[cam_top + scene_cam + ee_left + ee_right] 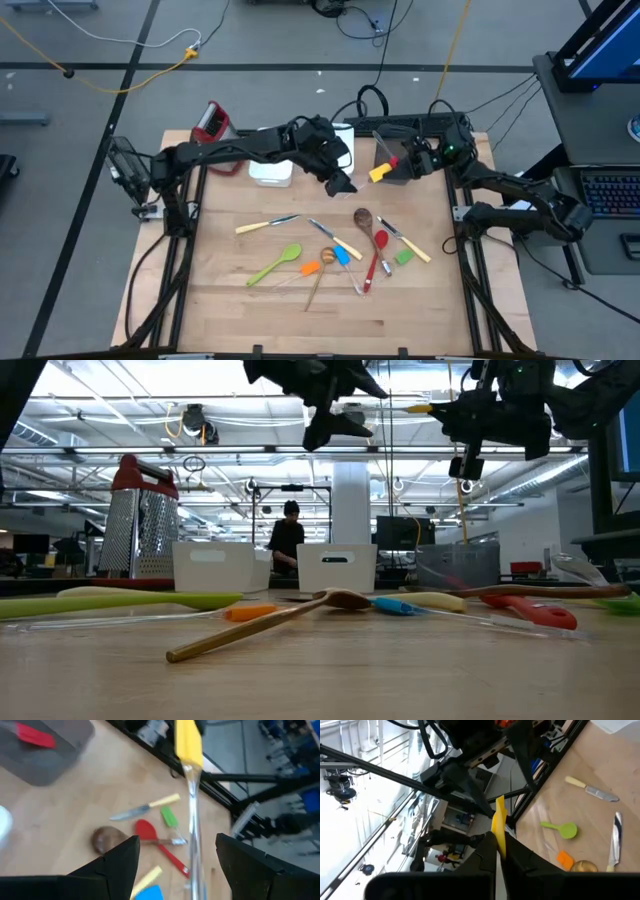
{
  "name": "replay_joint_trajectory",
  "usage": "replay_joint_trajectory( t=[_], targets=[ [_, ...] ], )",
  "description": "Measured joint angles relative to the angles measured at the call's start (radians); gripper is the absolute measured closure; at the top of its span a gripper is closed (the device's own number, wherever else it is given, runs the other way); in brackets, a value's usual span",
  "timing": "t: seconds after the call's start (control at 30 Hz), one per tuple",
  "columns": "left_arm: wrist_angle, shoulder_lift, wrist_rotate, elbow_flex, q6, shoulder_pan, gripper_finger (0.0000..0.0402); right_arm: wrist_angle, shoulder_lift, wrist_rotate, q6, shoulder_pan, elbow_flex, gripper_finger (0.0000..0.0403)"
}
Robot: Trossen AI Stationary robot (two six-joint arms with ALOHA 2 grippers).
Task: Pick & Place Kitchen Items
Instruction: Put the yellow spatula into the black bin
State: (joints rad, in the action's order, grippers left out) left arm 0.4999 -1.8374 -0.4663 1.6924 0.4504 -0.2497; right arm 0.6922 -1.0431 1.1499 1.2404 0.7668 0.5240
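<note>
I see the right gripper with fingers clamped on the yellow spatula, high over the grey bin near the desk back edge. Left gripper hovers alongside, fingers part open.

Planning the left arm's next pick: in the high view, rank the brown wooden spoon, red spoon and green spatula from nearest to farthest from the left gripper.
1. Brown wooden spoon, its bowl just below and right of the left gripper.
2. Red spoon, farther down the table, right of centre.
3. Green spatula, down and to the right, toward the front edge; its head is only slightly farther than the red spoon's.
</note>
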Motion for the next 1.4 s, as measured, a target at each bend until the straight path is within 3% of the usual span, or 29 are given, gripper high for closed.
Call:
replay_joint_trajectory(
  t=[0.2, 0.3, 0.8, 1.0, 1.4],
  targets=[
    [-0.008, -0.013, -0.03, 0.0, 0.008, 0.005, 0.0138, 0.0, 0.0, -0.02, 0.004, -0.019, 0.0, 0.0401],
    [-0.013, -0.011, -0.031, 0.0, 0.007, 0.01, 0.0159, 0.0, 0.0, -0.024, 0.004, -0.025, 0.0, 0.0401],
    [-0.019, -0.011, -0.092, 0.0, -0.004, 0.025, 0.0385, 0.027, 0.0, -0.073, 0.003, -0.074, 0.0, 0.0401],
    [-0.022, -0.011, -0.091, 0.0, 0.007, 0.027, 0.0395, 0.046, 0.0, -0.109, 0.011, -0.082, 0.0, 0.0387],
    [0.018, -0.011, -0.06, 0.0, 0.032, -0.018, 0.0399, 0.04, -0.001, -0.143, 0.007, -0.081, 0.0, 0.0298]
  ],
)
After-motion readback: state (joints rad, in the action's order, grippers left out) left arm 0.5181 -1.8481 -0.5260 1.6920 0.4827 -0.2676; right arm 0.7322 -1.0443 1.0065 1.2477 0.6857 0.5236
